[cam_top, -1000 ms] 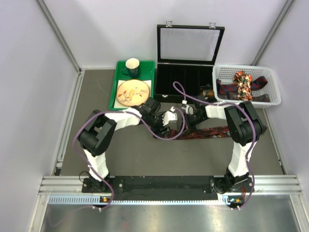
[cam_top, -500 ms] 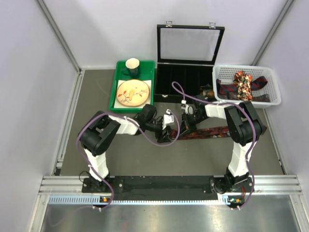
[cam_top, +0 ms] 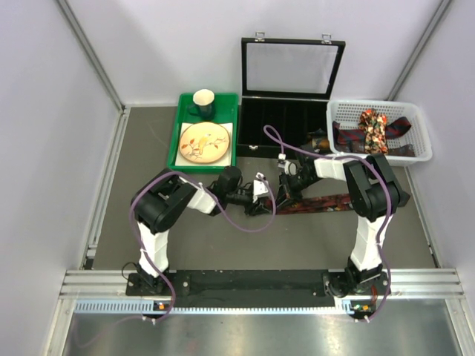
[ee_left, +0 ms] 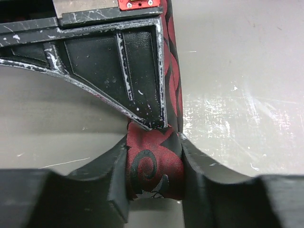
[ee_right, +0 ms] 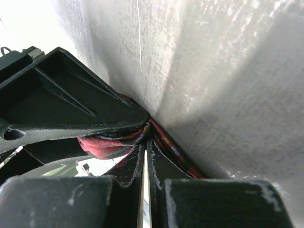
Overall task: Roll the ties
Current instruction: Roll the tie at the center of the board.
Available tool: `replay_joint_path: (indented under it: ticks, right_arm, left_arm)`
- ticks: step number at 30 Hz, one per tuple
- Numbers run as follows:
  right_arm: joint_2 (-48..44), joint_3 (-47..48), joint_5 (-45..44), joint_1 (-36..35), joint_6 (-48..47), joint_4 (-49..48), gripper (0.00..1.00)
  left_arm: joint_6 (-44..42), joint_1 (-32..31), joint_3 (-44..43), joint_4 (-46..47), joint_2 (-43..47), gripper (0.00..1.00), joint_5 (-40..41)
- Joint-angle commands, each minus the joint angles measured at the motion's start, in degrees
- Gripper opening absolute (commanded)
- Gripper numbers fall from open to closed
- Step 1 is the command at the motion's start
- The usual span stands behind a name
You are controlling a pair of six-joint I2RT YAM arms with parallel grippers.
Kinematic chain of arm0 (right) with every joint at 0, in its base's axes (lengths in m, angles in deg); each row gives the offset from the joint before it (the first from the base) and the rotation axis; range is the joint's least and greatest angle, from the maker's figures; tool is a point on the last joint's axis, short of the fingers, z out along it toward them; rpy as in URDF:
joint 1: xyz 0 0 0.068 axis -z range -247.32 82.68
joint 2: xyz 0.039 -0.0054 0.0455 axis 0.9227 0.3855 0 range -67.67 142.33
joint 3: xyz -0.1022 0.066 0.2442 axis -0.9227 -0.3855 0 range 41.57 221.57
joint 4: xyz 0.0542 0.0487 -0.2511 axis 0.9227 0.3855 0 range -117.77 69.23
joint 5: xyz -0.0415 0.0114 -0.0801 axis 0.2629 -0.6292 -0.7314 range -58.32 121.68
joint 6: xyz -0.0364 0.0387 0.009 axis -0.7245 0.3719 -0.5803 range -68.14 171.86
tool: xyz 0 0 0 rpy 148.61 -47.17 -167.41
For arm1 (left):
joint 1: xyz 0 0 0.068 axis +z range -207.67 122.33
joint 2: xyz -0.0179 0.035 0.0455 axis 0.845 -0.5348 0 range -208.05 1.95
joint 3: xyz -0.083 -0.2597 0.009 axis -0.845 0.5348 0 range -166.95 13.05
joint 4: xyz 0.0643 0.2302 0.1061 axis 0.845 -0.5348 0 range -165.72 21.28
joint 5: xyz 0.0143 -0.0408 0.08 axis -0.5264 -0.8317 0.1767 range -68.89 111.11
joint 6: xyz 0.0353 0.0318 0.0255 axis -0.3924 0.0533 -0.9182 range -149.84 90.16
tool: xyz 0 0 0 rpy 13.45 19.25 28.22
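Note:
A dark red tie (cam_top: 319,202) with black swirls lies across the table; its left end is a small roll. My left gripper (cam_top: 266,199) is shut on that roll, which sits between its jaws in the left wrist view (ee_left: 154,168). The flat length of the tie (ee_left: 172,71) runs away from it. My right gripper (cam_top: 286,191) is just to the right, its jaws nearly closed and pinching the tie at its tips (ee_right: 147,135). The red roll (ee_right: 102,145) shows under the other gripper's finger (ee_right: 71,104). More ties, one red-orange floral (cam_top: 371,127), lie in the basket.
A white basket (cam_top: 378,152) stands at the back right. An open black case (cam_top: 289,111) with compartments is behind the grippers. A green tray (cam_top: 178,137) holds a plate (cam_top: 204,142) and a mug (cam_top: 203,102) at the back left. Grey walls close in both sides.
My left arm has swung its forearm down toward the near side and turned at the wrist, with the gripper staying at the tie's left end. The right arm has barely moved.

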Motion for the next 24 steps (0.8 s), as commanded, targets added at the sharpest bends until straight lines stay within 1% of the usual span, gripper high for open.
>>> replay_joint_path:
  ticks: [1,2,3,4,5,6,8,9,10,11,12,13,15,18,20,21,24]
  right_arm:
    - [3.22,-0.65,-8.93,-0.45,-3.99,1.39,0.0]
    - [3.13,-0.56,-8.67,-0.36,-4.07,1.39,0.0]
    - [2.96,-0.47,-8.32,-0.27,-4.16,1.57,0.0]
    - [2.43,-0.21,-8.06,-0.36,-4.34,1.57,0.0]
    - [2.25,-0.12,-7.79,-0.1,-4.25,1.48,0.0]
    - [1.9,-0.12,-6.48,0.16,-4.34,1.48,0.0]
    - [0.85,0.41,-4.37,1.65,-4.43,1.92,0.0]
    - [0.41,0.49,-1.93,2.27,-4.34,2.09,0.04]
    - [-0.2,0.5,-0.77,2.97,-4.25,2.27,0.07]
    - [-2.21,0.32,0.37,4.46,-4.34,2.27,0.1]
    - [-3.19,-0.03,2.47,5.08,-4.34,2.27,0.18]
    - [-4.33,-0.73,3.89,5.87,-4.43,2.18,0.22]
    - [-7.31,-1.52,6.87,7.45,-4.69,2.18,0.29]
    - [-9.87,-3.19,9.52,8.16,-4.52,1.13,0.34]
    - [-10.32,-4.6,10.83,8.16,-3.12,-0.27,0.36]
    - [-10.4,-5.12,11.97,8.16,-1.72,-3.41,0.37]
    - [-9.09,-6.27,13.47,7.73,4.25,-8.52,0.37]
  left_arm:
    - [-3.29,-0.5,-0.71,-5.23,0.4,0.33,0.29]
    - [-4.53,-0.5,-2.28,-8.48,0.75,0.31,1.44]
    - [-6.02,-0.59,-3.17,-16.78,1.02,0.28,2.32]
    - [-9.6,-0.5,-5.44,-20.95,1.54,0.26,4.94]
    - [-10.94,-0.68,-6.59,-25.86,1.55,0.21,6.7]
    - [-12.17,-0.68,-7.82,-33.74,1.55,0.2,7.77]
    - [-14.91,-0.77,-10.55,-40.04,1.46,0.19,11.09]
    - [-15.61,-0.77,-11.34,-41.89,1.46,0.18,11.99]
    - [-16.66,-0.77,-13.0,-46.35,1.46,0.18,12.6]
    - [-16.76,-0.85,-13.63,-47.7,1.46,0.18,12.78]
    - [-16.5,-1.29,-14.42,-48.58,1.63,0.17,14.09]
    - [-16.84,-1.64,-16.16,-50.94,1.29,0.16,14.63]
    - [-16.49,-2.52,-17.49,-52.45,0.94,0.15,16.47]
    - [-16.14,-3.4,-20.22,-55.53,-0.38,0.15,18.05]
    - [-15.88,-4.28,-21.89,-57.37,-1.35,0.15,19.28]
    - [-15.79,-4.54,-22.33,-57.9,-1.7,0.15,19.81]
    - [-15.79,-5.42,-23.3,-58.87,-2.41,0.15,21.66]
